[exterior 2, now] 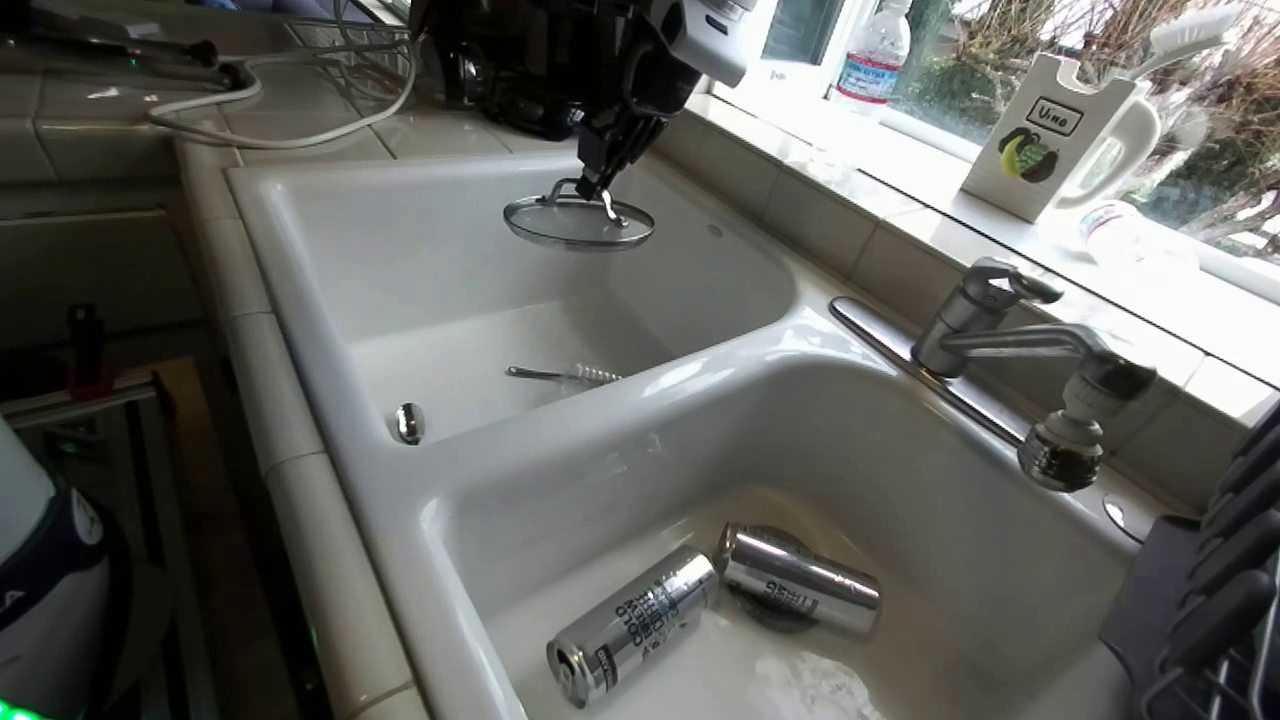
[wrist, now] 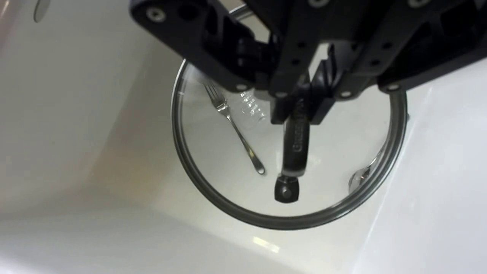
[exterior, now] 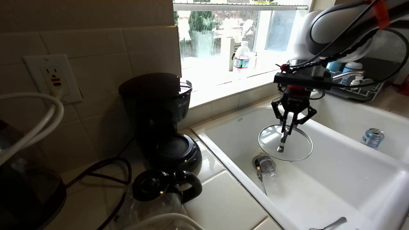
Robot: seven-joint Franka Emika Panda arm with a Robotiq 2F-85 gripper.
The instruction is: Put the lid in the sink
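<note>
My gripper is shut on the handle of the round clear glass lid in all views. The gripper's fingertips show in the exterior views [exterior: 285, 129] [exterior 2: 592, 188] and in the wrist view [wrist: 298, 114]. The lid [exterior: 298, 148] [exterior 2: 570, 228] [wrist: 296, 148] has a thin metal rim and hangs nearly level. It is held over the white sink basin [exterior: 345, 163] [exterior 2: 430, 270] [wrist: 95, 232], apart from its floor. The drain is partly covered by a clear bottle in an exterior view.
A fork [wrist: 241, 135], a clear plastic bottle [exterior: 267, 164] and a spoon [wrist: 361, 177] lie in the sink. Cans [exterior 2: 635, 625] lie in the adjoining basin beyond the divider [exterior 2: 620, 410]. A faucet [exterior 2: 1040, 345], coffee maker [exterior: 153, 111] and carafe [exterior: 156, 191] stand nearby.
</note>
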